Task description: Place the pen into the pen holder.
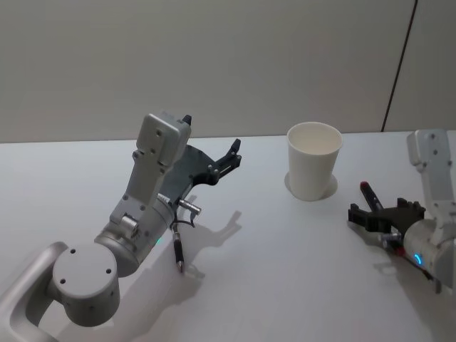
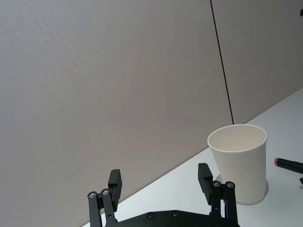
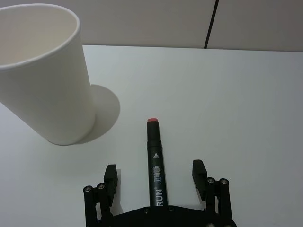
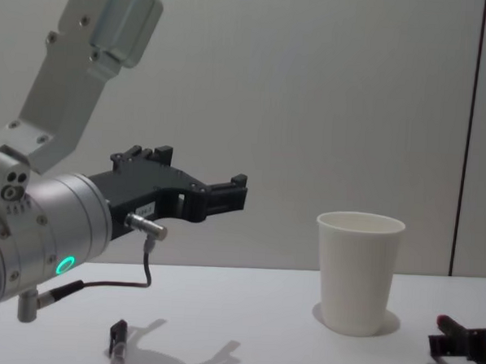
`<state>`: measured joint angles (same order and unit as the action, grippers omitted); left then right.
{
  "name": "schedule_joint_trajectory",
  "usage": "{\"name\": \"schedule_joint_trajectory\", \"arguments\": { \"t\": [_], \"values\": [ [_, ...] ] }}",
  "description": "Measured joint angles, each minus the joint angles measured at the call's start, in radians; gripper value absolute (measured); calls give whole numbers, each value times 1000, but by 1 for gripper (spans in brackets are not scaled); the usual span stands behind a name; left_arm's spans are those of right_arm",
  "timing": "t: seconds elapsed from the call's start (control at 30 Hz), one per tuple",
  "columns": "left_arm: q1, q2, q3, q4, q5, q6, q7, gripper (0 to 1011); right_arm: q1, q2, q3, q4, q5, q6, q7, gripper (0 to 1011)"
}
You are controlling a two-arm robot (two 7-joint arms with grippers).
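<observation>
The pen, a black marker with a red end, lies on the white table to the right of the pen holder, a white paper cup standing upright. My right gripper is low over the table and open, one finger on each side of the pen's body without touching it. The same pen points toward the cup, with the right gripper around its near part. My left gripper hangs open and empty in the air, left of the cup and facing it.
A second dark pen lies on the table under my left arm, also seen low in the chest view as the dark pen. A grey wall stands behind the table. The open surface lies between cup and left arm.
</observation>
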<state>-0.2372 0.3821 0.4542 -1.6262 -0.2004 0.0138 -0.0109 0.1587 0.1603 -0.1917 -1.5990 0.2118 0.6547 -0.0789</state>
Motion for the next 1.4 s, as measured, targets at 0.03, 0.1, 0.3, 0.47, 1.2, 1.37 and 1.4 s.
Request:
{"name": "schedule_joint_trajectory", "arguments": {
  "t": [0.03,0.1,0.3,0.47,1.2,1.37,1.4],
  "values": [
    [0,0,0,0,0,0,0,1001,1,-2,0,2,-1,0,-2,1001],
    [0,0,0,0,0,0,0,1001,1,-5,-1,5,-2,0,-7,1002],
    [0,0,0,0,0,0,0,1001,2,-14,-2,10,-6,0,-19,1001],
    [0,0,0,0,0,0,0,1001,3,-20,-2,15,-12,-1,-23,1001],
    [0,0,0,0,0,0,0,1001,3,-29,-4,20,-21,1,-25,832],
    [0,0,0,0,0,0,0,1001,3,-30,-4,21,-22,1,-25,805],
    [0,0,0,0,0,0,0,1001,3,-30,-3,22,-23,1,-25,793]
  ]
}}
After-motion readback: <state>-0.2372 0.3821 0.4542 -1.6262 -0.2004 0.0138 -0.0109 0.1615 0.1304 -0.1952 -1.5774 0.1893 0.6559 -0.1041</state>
